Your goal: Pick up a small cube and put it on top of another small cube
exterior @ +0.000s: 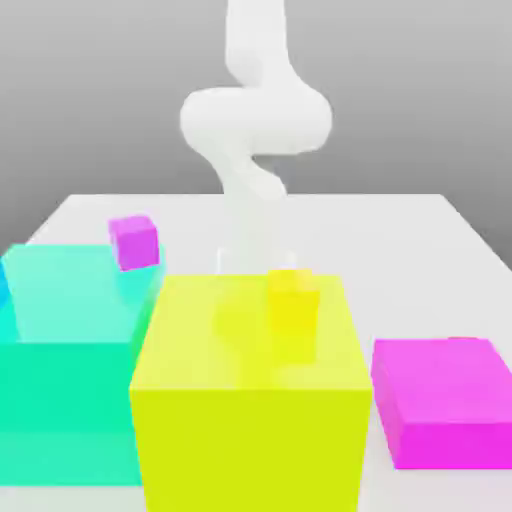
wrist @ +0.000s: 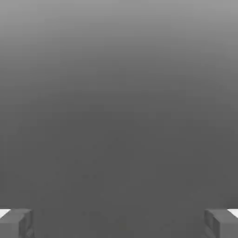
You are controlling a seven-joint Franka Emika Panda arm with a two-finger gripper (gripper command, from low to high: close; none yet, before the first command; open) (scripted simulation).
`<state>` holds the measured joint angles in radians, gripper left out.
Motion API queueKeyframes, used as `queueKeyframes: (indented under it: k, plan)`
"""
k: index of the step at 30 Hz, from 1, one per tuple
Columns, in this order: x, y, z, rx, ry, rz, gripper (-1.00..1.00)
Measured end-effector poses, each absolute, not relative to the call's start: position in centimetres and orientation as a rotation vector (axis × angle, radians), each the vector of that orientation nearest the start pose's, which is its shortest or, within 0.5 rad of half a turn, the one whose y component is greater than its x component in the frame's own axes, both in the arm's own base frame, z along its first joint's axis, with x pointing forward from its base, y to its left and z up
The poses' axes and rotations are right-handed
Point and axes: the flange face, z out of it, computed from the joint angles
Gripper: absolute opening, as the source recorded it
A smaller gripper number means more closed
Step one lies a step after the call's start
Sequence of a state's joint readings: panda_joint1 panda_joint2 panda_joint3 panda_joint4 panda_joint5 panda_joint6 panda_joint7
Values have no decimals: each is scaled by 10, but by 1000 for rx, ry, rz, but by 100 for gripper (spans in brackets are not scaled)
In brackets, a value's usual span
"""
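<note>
The small cubes are in view. My white arm [exterior: 255, 120] comes down from above at the back of the table, and its lower end drops behind the big yellow block [exterior: 250, 400]. The arm's base shows faintly just over that block's far edge. In the hand view the gripper [wrist: 119, 224] is open. Its two grey fingertips [wrist: 16, 223] stand far apart with nothing between them, and only plain grey surface lies ahead.
A small yellow cube [exterior: 292, 298] appears on the yellow block's top. A small magenta cube [exterior: 134, 241] sits at the far corner of a big cyan block [exterior: 60, 360]. A flat magenta block [exterior: 445, 400] lies on the white table [exterior: 400, 250].
</note>
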<state>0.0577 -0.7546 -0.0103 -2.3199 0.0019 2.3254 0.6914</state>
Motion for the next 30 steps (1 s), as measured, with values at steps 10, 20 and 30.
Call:
queueKeyframes:
  k: [10, 20, 30]
  plan:
    - [413, 96, 586, -2837, 30, -837, 0]
    - [416, 186, 479, -2835, -858, -651, 0]
    - [378, 264, 371, -2528, -1719, -439, 0]
